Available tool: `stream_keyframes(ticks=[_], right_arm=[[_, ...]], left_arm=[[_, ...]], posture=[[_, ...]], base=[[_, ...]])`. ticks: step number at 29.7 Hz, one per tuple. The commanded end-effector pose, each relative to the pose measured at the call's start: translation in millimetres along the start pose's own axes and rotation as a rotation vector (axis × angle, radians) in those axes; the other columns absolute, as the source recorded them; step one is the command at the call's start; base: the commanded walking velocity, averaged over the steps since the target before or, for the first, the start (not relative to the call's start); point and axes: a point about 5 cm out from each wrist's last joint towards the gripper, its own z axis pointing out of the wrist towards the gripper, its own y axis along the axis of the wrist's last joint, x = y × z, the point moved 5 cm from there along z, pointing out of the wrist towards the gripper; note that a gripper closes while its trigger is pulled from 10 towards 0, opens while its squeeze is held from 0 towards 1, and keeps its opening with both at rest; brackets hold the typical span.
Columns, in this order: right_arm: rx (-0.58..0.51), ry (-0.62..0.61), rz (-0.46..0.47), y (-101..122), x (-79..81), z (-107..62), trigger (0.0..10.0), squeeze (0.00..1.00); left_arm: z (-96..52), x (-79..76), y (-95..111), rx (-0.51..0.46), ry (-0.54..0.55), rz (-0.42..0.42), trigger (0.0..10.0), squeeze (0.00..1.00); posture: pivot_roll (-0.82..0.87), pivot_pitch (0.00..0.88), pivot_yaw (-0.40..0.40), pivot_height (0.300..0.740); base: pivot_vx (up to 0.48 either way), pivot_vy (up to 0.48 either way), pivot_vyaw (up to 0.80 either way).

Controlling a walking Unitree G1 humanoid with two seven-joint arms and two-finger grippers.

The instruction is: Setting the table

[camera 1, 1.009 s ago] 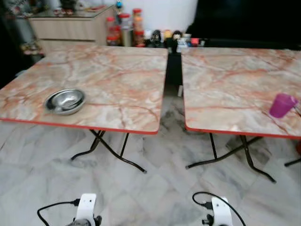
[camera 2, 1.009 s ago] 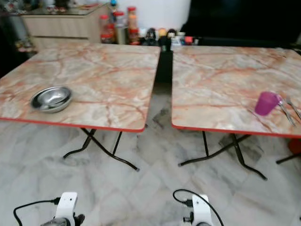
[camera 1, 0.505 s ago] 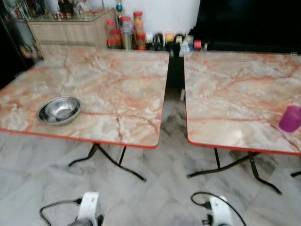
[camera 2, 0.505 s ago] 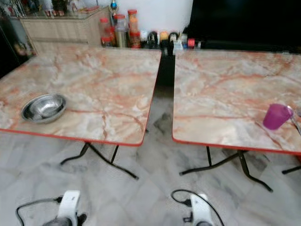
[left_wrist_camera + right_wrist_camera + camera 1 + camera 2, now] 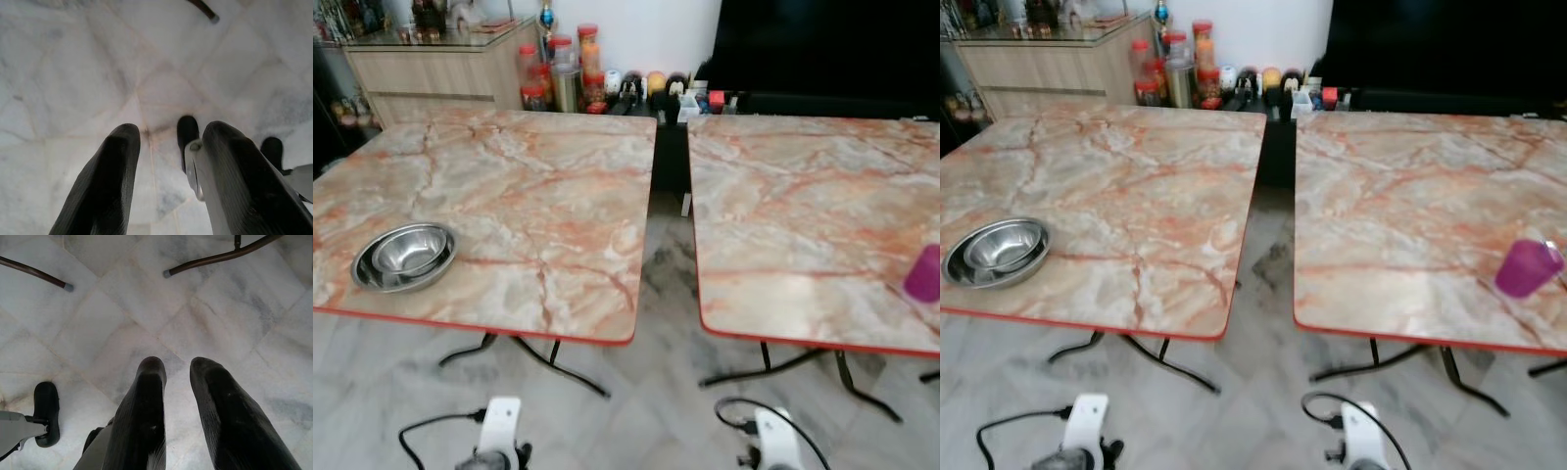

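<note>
Two nested steel bowls (image 5: 403,257) sit near the front left corner of the left marble-patterned table (image 5: 558,186). A purple cup (image 5: 1525,267) stands near the front right of the right table (image 5: 1410,196). Both arms hang low in front of the tables, their white wrists at the bottom of the eye views. My left gripper (image 5: 166,142) points down at the floor tiles, fingers apart with nothing between them. My right gripper (image 5: 177,369) also faces the floor, open and empty, near two black table feet.
A gap with bare marble floor (image 5: 668,264) separates the two tables. Black folding legs (image 5: 548,357) spread under each table. Behind stand a wooden cabinet (image 5: 440,69), jars and bottles (image 5: 568,73) on a low cabinet, and a dark screen (image 5: 832,44).
The whole picture has shifted as the camera moved nearer the tables and to the right. Bowls and cup keep their places on the tables. Both arms still hang.
</note>
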Motion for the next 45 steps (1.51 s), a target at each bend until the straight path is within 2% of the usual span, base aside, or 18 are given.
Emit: stream_keyframes(ticks=[1, 5, 45], right_arm=[[0.011, -0.024, 0.01, -4.8, -9.7, -1.0, 10.0, 0.0], [0.012, -0.022, 0.013, -5.4, -9.4, -1.0, 10.0, 0.0], [0.034, -0.027, 0.037, -16.7, -8.1, -2.7, 10.0, 0.0]], left_arm=[[0.4, -5.1, -0.7, 0.001, -0.011, -0.002, 10.0, 0.0], [0.4, -5.6, -1.9, 0.01, -0.016, 0.033, 10.0, 0.0], [-0.9, -5.4, -12.7, 0.026, -0.021, 0.064, 10.0, 0.0]], posture=[[-0.01, 0.0, -0.001, 0.74], [-0.02, 0.0, -0.003, 0.74], [-0.03, 0.0, 0.011, 0.74]], base=[[0.0, 0.0, 0.0], [0.0, -0.094, 0.0], [0.0, -0.455, 0.0]])
